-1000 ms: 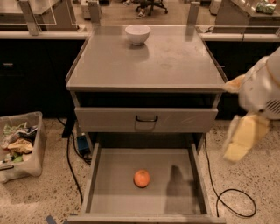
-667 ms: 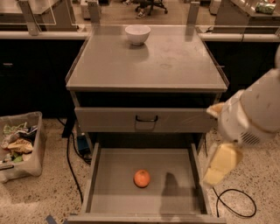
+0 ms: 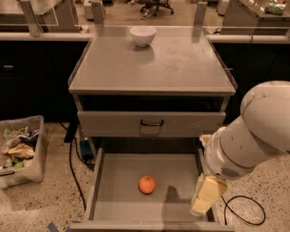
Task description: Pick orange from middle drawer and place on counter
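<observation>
Hidden behind the pincer (image 3: 203,201) at lower right: a stretch of the right wall of the drawer (image 3: 118,181). Cut off by the right edge: the arm (image 3: 256,131). Cropped along the bottom: the drawer front. Cropped at far left: the bin (image 3: 36,165), contents too jumbled to name. Cropped at top centre: a chair (image 3: 156,5).

Grey counter (image 3: 181,68) bearing a white bowl (image 3: 142,35) near its far edge; gripper (image 3: 206,199) hovering over open middle drawer (image 3: 120,181), right side.
</observation>
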Motion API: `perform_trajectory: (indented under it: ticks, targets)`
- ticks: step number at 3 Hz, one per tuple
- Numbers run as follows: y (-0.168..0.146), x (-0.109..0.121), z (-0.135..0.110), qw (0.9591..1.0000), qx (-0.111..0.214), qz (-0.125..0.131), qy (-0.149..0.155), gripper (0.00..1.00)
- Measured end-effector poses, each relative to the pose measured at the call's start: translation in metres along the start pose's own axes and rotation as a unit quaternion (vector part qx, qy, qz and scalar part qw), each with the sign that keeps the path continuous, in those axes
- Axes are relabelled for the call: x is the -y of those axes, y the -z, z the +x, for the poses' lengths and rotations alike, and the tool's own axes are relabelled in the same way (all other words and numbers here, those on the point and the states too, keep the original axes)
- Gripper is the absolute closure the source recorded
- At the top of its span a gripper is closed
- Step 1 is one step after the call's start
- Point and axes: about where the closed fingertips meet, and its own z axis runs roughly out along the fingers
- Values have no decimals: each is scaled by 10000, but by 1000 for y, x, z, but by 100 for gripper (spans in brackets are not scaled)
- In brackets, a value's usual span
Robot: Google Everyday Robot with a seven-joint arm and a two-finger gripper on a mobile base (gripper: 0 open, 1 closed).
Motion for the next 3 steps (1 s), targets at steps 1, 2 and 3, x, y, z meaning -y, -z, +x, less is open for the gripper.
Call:
perform_trajectory:
  ticks: [1, 2, 3]
  targets:
    - [-12, -1, -1, 9999, -84, -101, 6, 0]
    - [-53, 8, -24, 9995, 119, -276, 108, 0]
    - [-106, 15, -51, 9987, 231, -321, 334, 0]
